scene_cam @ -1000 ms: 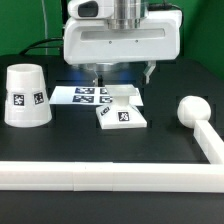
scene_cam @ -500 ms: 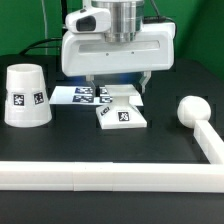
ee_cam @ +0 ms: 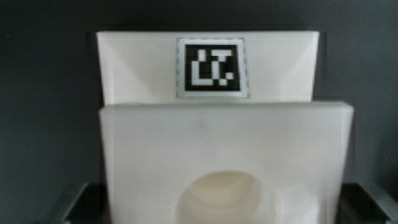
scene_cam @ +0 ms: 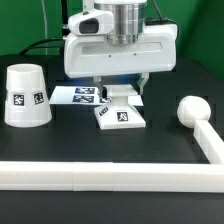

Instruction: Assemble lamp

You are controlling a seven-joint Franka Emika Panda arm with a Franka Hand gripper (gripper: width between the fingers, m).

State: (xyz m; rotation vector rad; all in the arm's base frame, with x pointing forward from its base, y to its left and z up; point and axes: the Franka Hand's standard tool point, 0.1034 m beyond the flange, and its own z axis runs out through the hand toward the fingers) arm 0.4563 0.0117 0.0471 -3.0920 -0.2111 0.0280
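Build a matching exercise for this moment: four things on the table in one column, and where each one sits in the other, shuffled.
Things
1. shade
2. bulb
3. base
4. rail

Places
A. in the middle, between the gripper's fingers
B. at the exterior view's right
C. standing at the exterior view's left, wide end down
D. stretched across the foreground, nearest the camera

Pairs: 1-C, 2-B, 3-A, 4-D
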